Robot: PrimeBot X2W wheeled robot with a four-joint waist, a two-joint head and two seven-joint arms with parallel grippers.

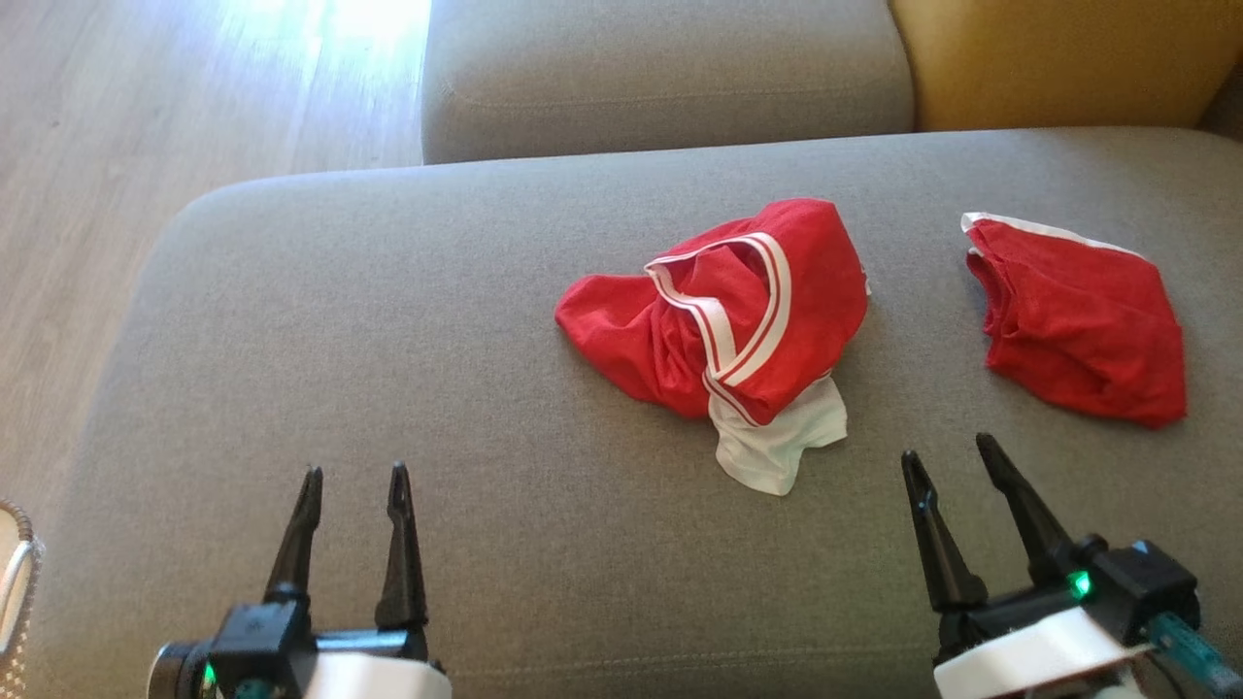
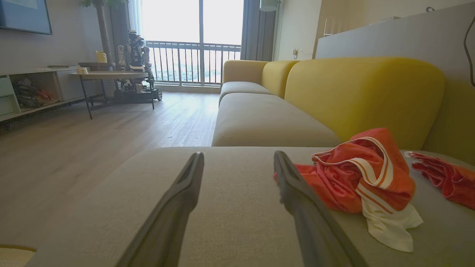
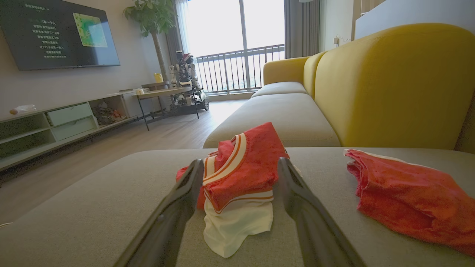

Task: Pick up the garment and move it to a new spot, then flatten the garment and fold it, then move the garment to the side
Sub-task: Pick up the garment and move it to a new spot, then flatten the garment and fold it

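i've got the crumpled red garment (image 1: 777, 311), white striped trim and a white flap showing, lying bunched near the middle of the grey sofa cushion (image 1: 369, 320). my left hand (image 1: 355, 470) sits at the near edge, well to the garment's left, fingers spread with nothing between them. my right hand (image 1: 946, 448) is spread and empty too, close to the white flap but not touching it. a second red piece (image 1: 1078, 320) lies apart on the right, near the yellow backrest (image 1: 1058, 58).
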